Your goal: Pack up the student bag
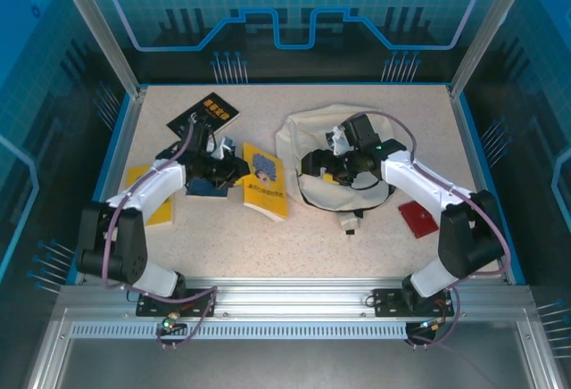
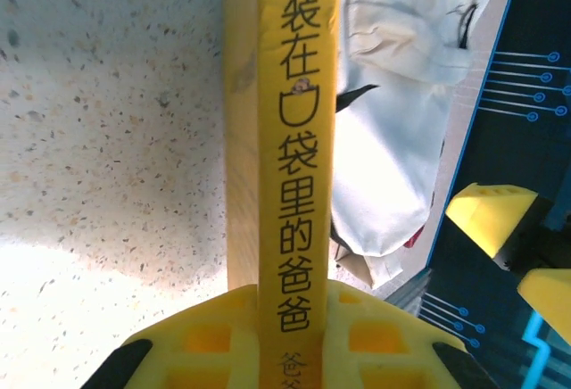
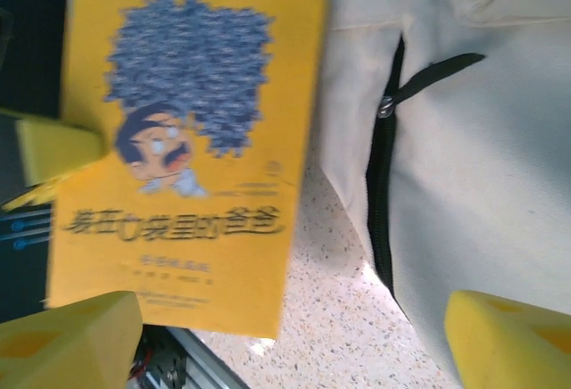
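The student bag point(image 1: 326, 139), cream-white fabric, lies at the table's middle right, and its dark zipper point(image 3: 384, 166) runs down the right wrist view. A yellow book point(image 1: 265, 179) with a cartoon cover point(image 3: 187, 139) stands just left of the bag. My left gripper point(image 2: 290, 304) is shut on the book's spine point(image 2: 294, 139), which carries black lettering. The bag point(image 2: 393, 95) hangs pale behind the book in the left wrist view. My right gripper point(image 3: 290, 344) is open over the bag's left edge point(image 1: 314, 164), with the yellow book, the bag and speckled tabletop between its yellow fingers point(image 3: 508, 335).
A black book point(image 1: 203, 114) lies at the back left. Another yellow book point(image 1: 147, 194) sits under the left arm. A red flat item point(image 1: 417, 218) lies right of the bag, and a small tag point(image 1: 350, 222) trails in front of it. Blue walls ring the table.
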